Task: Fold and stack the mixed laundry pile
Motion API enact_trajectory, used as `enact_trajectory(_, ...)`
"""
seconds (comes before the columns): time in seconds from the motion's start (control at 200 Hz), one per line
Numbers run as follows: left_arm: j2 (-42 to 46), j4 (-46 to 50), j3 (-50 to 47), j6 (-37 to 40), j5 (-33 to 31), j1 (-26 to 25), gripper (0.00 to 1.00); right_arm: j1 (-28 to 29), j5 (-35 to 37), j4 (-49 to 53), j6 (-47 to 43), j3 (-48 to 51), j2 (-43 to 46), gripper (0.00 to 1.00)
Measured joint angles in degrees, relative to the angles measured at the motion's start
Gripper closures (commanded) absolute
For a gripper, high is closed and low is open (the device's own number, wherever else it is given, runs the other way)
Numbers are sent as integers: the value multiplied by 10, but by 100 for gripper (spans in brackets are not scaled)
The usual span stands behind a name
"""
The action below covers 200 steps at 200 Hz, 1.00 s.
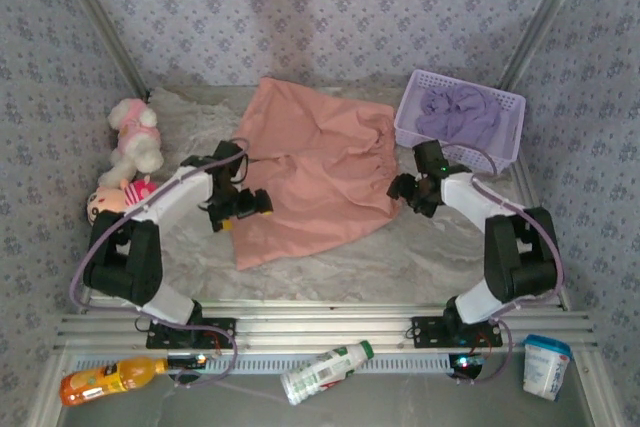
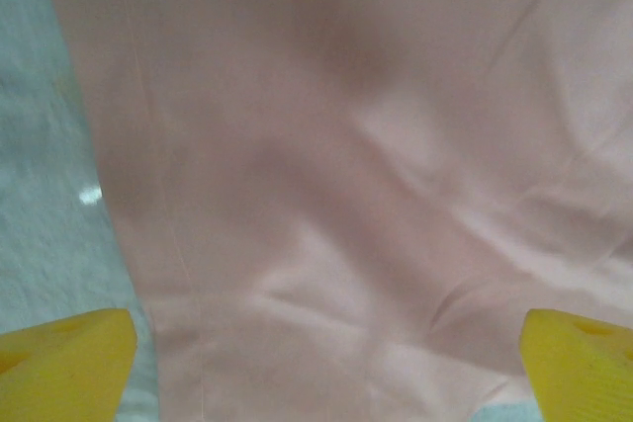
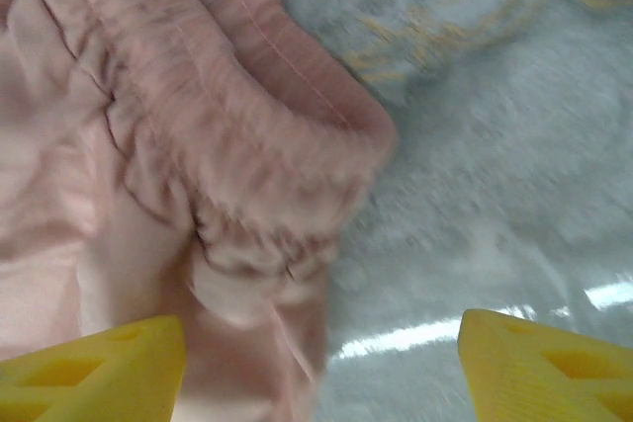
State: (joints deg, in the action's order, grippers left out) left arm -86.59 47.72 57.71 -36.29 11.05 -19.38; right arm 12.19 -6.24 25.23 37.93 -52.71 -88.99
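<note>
Salmon-pink shorts (image 1: 310,172) lie spread flat in the middle of the table. Crumpled lavender cloth, the shirt (image 1: 460,112), sits inside the lavender mesh basket (image 1: 512,137) at the back right. My left gripper (image 1: 240,209) hovers over the shorts' left leg, open, its yellow fingertips (image 2: 64,363) wide apart above smooth pink fabric (image 2: 326,165), gripping nothing. At the shorts' right edge my right gripper (image 1: 405,192) is open too. Its fingertips (image 3: 549,363) straddle the gathered waistband corner (image 3: 257,165), which lies loose on the table.
Pink-and-white plush toys (image 1: 135,137) and a doll (image 1: 105,202) sit at the left. On the near ledge lie an orange bottle (image 1: 110,379), a white bottle (image 1: 325,372) and a white cup (image 1: 547,365). Patterned walls close in the table on three sides.
</note>
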Motion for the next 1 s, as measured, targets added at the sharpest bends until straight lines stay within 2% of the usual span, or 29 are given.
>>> enact_trajectory(0.095, 46, -1, -45, -37, 1, -18, 4, -7, -5, -30, 2, -15, -29, 45)
enact_trajectory(0.28, 130, -3, -119, -101, 1, -66, 11, -20, -9, -62, -2, -34, -69, 100)
enact_trajectory(0.49, 195, 1, -176, -150, -21, -143, 15, -17, -13, -70, -7, -28, -69, 100)
enact_trajectory(0.59, 186, -11, -183, -162, -39, -179, 17, -15, -15, -74, -7, -15, -63, 100)
enact_trajectory(0.675, 157, -27, -184, -166, -57, -190, 20, -14, -18, -77, -6, -4, -56, 100)
enact_trajectory(0.834, 105, -59, -184, -169, -103, -190, 30, -14, -24, -80, 0, 20, -36, 100)
enact_trajectory(0.999, 54, -86, -172, -163, -143, -189, 53, -13, -32, -82, 4, 39, -16, 100)
